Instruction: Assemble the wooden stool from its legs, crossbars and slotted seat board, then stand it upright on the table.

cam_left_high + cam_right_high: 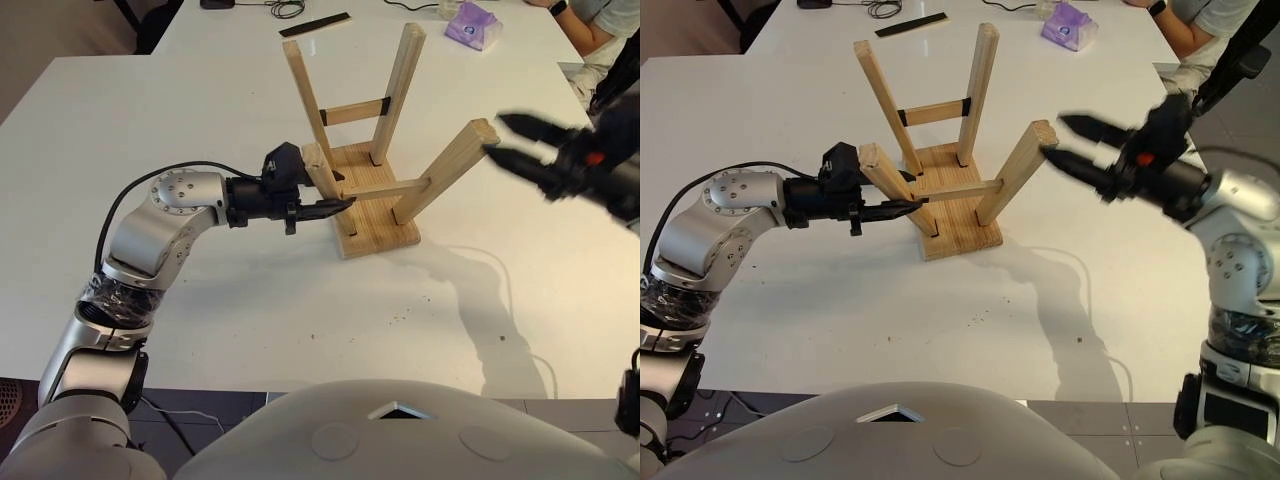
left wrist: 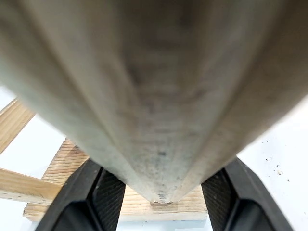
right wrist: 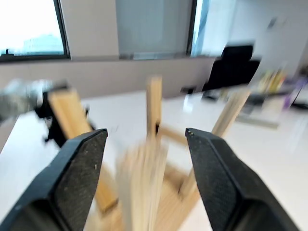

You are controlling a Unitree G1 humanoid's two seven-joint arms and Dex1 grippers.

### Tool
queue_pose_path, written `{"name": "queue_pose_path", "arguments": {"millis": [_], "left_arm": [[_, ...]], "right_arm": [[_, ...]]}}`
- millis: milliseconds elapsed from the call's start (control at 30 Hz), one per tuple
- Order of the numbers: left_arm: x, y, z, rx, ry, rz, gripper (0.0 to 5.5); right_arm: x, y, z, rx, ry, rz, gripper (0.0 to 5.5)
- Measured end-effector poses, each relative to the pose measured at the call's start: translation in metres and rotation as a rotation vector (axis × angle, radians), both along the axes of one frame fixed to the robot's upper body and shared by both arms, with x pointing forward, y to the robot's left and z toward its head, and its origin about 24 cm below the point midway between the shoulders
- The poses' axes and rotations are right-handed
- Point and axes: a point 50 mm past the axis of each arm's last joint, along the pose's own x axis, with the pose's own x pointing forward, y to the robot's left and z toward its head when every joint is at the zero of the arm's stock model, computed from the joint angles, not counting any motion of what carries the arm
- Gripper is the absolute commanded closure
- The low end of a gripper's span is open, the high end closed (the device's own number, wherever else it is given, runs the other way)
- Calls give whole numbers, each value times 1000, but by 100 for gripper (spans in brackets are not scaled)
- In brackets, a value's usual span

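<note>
The upturned stool's seat board [image 1: 385, 232] lies flat on the white table [image 1: 180, 110], its legs pointing up. The left gripper [image 1: 338, 207] is clamped on the leaning leg [image 1: 320, 168] at the board's near left corner. A crossbar [image 1: 385, 188] runs from that leg to the right leg [image 1: 450, 165], which tilts outward past the board's right edge. The right gripper [image 1: 1072, 142] hangs just beside this leg's top end, fingers spread apart. The two far legs [image 1: 398, 90] rise from the board's back edge, joined by a second crossbar [image 1: 352, 112].
</note>
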Motion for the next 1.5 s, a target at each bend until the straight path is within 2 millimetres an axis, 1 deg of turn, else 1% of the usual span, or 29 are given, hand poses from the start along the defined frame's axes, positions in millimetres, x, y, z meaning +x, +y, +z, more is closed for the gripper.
{"name": "queue_pose_path", "arguments": {"millis": [33, 67, 100, 133, 167, 200, 267, 300, 367, 433, 533, 667, 767, 867, 900, 967, 1000, 1033, 1067, 1167, 1300, 1367, 1400, 1433, 1500], "left_arm": [[0, 0, 0, 1, 0, 1, 346], [0, 0, 0, 3, 0, 2, 346], [0, -1, 0, 4, -1, 2, 346], [0, -1, -1, 5, -2, 3, 346], [0, -1, -1, 6, -1, 5, 346], [0, -2, -1, 7, -1, 7, 346], [0, -3, -2, 9, -1, 7, 346], [0, -4, -1, 11, -2, 6, 346], [1, -5, -1, 16, -1, 3, 346], [1, -6, 0, 21, -2, -1, 346], [2, -8, 1, 37, -3, -12, 346], [5, -10, 3, 52, 2, -18, 346], [6, -10, 3, 52, 3, -16, 346], [6, -10, 3, 52, 4, -15, 346], [6, -10, 3, 51, 5, -14, 346], [6, -10, 3, 51, 6, -13, 346], [6, -10, 3, 51, 6, -13, 346], [6, -10, 2, 52, 8, -12, 346], [7, -10, 2, 54, 10, -9, 346], [7, -10, 1, 57, 14, 0, 346], [8, -11, 2, 60, 14, -4, 346], [8, -12, 3, 60, 12, -8, 346], [8, -12, 3, 59, 12, -10, 346], [8, -13, 3, 58, 9, -7, 346], [8, -12, 5, 53, 0, 1, 346]], "right_arm": [[1, 5, 15, 56, -56, -18, 251], [2, 13, 31, 124, -118, -28, 251], [1, 24, 42, 174, -159, -27, 251], [-1, 38, 52, 224, -191, -15, 251], [-3, 52, 57, 257, -204, 2, 251], [-9, 77, 58, 279, -206, 42, 269], [-17, 108, 51, 270, -183, 94, 294], [-20, 120, 43, 250, -163, 92, 302], [-20, 138, 21, 205, -91, 63, 302], [-18, 146, 3, 159, -38, 24, 302], [-11, 148, -11, 120, -29, -64, 302], [-2, 143, -13, 106, -78, -165, 302], [1, 143, -12, 120, -101, -201, 302], [4, 143, -20, 92, -81, -221, 302], [4, 144, -31, 66, -47, -229, 302], [3, 144, -70, -17, 95, -252, 302], [-1, 144, -100, -102, 198, -257, 302], [-5, 145, -111, -136, 218, -252, 302], [-5, 145, -114, -160, 206, -244, 302], [-3, 145, -116, -196, 158, -218, 302], [4, 145, -113, -210, 129, -196, 302], [4, 142, -108, -185, 134, -182, 302], [2, 139, -107, -156, 166, -171, 302], [-1, 137, -98, -91, 174, -137, 302], [-3, 130, -65, 115, 141, -81, 302]]}}
